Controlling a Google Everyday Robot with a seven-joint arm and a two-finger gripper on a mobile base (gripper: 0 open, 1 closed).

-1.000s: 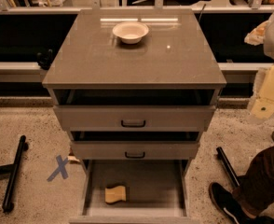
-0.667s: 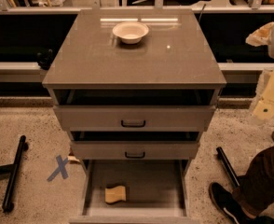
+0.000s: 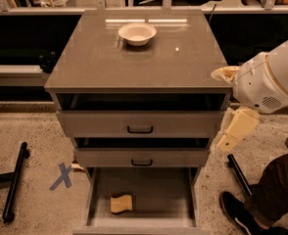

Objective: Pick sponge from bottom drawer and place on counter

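Camera view looks down on a cabinet from the front, and at far left a black bar (image 3: 14,180) lies on the speckled floor beside a blue tape cross (image 3: 61,175), which I judge marks a parking spot for the base. Next comes the sponge (image 3: 121,203), lying flat on the floor of the bottom drawer (image 3: 163,195), in its left half near the front lip and touching no wall. The drawer is pulled well out past the two upper drawers (image 3: 140,124), so the sponge lies bare to a reach from above. Over these, the counter (image 3: 134,67) carries a bowl (image 3: 137,33) near its back edge, which leaves the front stretch as a likely landing place. To the right, the gripper (image 3: 234,129) hangs off the cabinet's right front corner, level with the upper drawers, above the sponge and well apart from it. It is spread fully open, and it holds nothing that shows. It sits out to the side, I judge, because the reach is still under way: it must come left and down into the drawer. At far right a person's leg and shoe (image 3: 266,199) stand near the arm, a thing to mind on any swing
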